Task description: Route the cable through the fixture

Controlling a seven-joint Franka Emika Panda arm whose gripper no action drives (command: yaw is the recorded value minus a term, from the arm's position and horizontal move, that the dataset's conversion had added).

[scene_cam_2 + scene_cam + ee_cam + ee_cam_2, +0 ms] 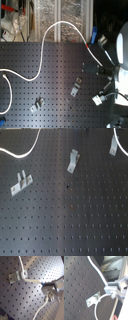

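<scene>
- At the first exterior view's left, the cable (29, 150) curves in from the upper edge, well apart from the two-pronged bracket (21, 183) below it. That bracket is not part of the job.
- Near the middle of the first exterior view, the bent bracket (73, 160) stands alone on the perforated board (75, 223), with no cord near it.
- At the first exterior view's right, the fixture (114, 147) sits close to the top edge. A second stretch of cable runs just beside it, but whether the two touch is too blurred to tell.
- The arm does not appear in the first exterior view. In the first wrist view the gripper (47, 288) appears to have its jaws closed on the cable near a coloured mark, though the contact itself is partly hidden by the finger blocks.
- Judgement: the routing step is under way, with the cord held and brought alongside a bracket. The next move calls for guiding the held stretch into the fixture's bent end while keeping slack, so the loop does not snag.
- Hard to make out: in both wrist views a bracket lies near the cord, but I cannot confirm that the cord passes through it. The cable's far ends are cut off by the frame edges.
</scene>
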